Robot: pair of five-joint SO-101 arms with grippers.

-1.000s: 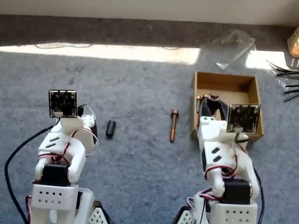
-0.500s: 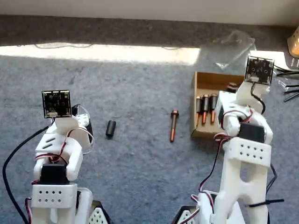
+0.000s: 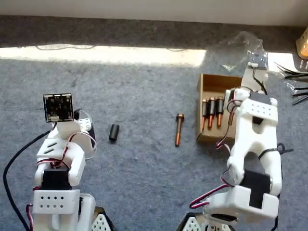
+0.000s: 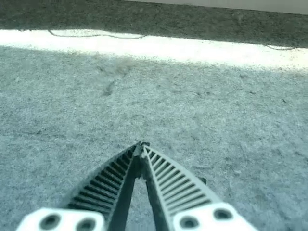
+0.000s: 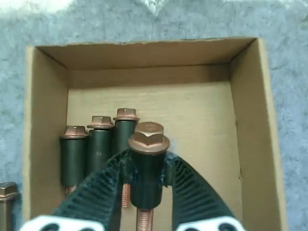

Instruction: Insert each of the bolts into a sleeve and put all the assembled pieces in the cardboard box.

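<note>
The open brown cardboard box (image 3: 199, 107) has four upright walls and an open top. Three copper bolts in black sleeves (image 3: 211, 108) lie side by side on its floor, against the wall nearest the loose bolt. The floor beyond them, toward the opposite wall (image 5: 250, 134), is bare cardboard.

The right gripper (image 5: 147, 160) is above the box interior. Its ribbed black fingers (image 5: 103, 185) are closed part-way around a fourth black sleeve with a copper hex-head bolt through it (image 5: 147, 168). This piece hangs just beside the third laid piece; how high it is above the floor cannot be told. In the high view the white right arm (image 3: 252, 139) covers the box's bare half.

Outside the box, near its bolt-side wall, a loose copper bolt (image 3: 179, 129) lies on the grey carpet (image 3: 144, 86). A short black sleeve (image 3: 114, 132) lies farther from the box, well apart from that bolt.

The left gripper (image 4: 140, 147) is far from the box over bare carpet, its jaws closed tip to tip and holding nothing.

Behind the box lie a crumpled clear plastic bag (image 3: 240, 44) and black cable ties (image 3: 297, 79).
</note>
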